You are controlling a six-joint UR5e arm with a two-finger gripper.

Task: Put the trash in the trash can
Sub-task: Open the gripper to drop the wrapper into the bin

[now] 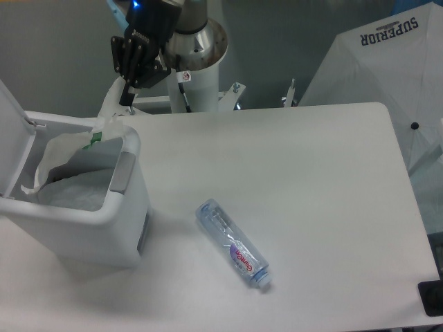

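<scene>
Packet point(66, 149), white w/ a green bit, hung from the gripper point(127, 90) at the back edge of the bin point(76, 214); fingers were pinched on its top end, the rest draped down into the open bin over the liner. Lid stood up at left. Bottle point(233, 243) lay on its side on the table point(304, 173), well apart from the bin, cap toward the front-right.

Cool, even light from overhead washes the white surface point(297, 166) almost flat — shadows are soft, with a faint grey one beside the trash can point(104, 228). The whole picture is slightly soft and grainy. A blue glow spot shows on the arm point(136, 5) — no harsh glare elsewhere.
</scene>
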